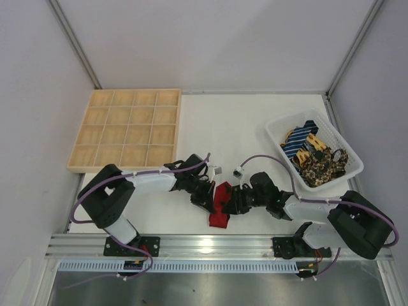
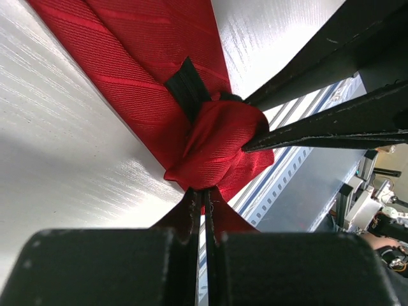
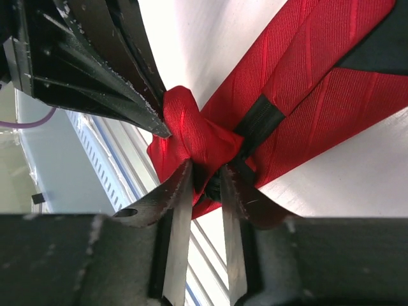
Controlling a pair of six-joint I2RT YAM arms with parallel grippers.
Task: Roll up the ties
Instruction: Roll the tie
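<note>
While both arms meet over the near middle of the desk, the red tie lies directly between them, so neither arm has to reach. Starting on the left, the left gripper is clenched, its fingers pressed together on a fold of red cloth at the near side of the small rolled bundle; the bundle sits right at its fingertips, and the flat length of the tie runs away from it, up and to the left in its wrist view. The tie's black keeper loop lies just beyond the bundle, across that flat length. On the right, the right gripper comes at the same bundle from the opposite side, its fingers set close either side of the roll's lower part and touching the cloth; I judge it to be grasping the roll, though how firmly I cannot tell. From it, the unrolled length stretches away up and to the right. The next turn of the roll must travel along that long axis. Farther right, well apart, the other ties wait in a white basket.
</note>
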